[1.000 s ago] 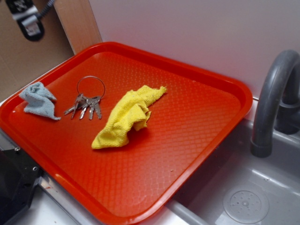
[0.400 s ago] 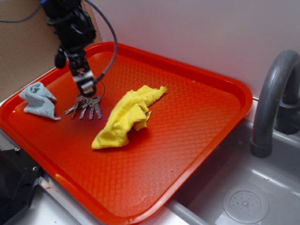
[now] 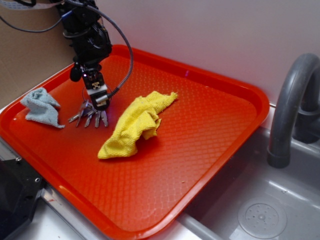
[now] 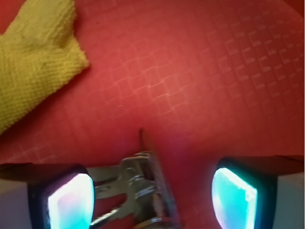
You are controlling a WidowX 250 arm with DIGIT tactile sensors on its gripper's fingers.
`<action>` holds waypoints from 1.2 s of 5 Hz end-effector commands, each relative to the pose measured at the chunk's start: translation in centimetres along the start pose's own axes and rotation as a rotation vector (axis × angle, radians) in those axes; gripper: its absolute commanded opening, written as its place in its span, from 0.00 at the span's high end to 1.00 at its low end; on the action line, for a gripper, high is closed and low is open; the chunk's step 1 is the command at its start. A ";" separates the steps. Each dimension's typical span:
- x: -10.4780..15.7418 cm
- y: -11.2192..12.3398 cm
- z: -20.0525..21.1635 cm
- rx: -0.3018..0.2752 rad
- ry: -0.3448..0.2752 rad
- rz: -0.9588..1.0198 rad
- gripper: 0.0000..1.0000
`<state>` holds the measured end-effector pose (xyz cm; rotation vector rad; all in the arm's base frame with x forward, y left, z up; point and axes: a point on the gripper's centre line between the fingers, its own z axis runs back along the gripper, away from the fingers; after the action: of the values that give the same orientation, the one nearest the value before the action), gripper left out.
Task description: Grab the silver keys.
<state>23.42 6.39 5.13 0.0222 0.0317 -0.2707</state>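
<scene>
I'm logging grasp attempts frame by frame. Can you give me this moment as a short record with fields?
target: silver keys, lying on the red tray
gripper: open, lowered over the key bunch
wrist view: keys sit between the two fingers, nearer one finger than the other
grasp: not closed yet
nearby: yellow cloth and grey cloth, both apart from the keys

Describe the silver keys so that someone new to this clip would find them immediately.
Start at the big red tray beside the grey sink. On its left part, between a crumpled blue-grey cloth and a larger yellow cloth, lie the silver keys, directly under the gripper with its jaws open. They are the only metal item: a fanned bunch of small keys.
</scene>
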 end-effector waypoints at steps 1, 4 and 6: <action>0.4 -0.2 0.4 0.038 -0.008 0.017 1.00; -1.2 -2.1 5.5 -0.007 -0.115 0.222 1.00; -3.6 -4.9 15.4 -0.026 -0.241 0.550 1.00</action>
<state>18.32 2.74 19.46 -0.0238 -0.1485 0.2928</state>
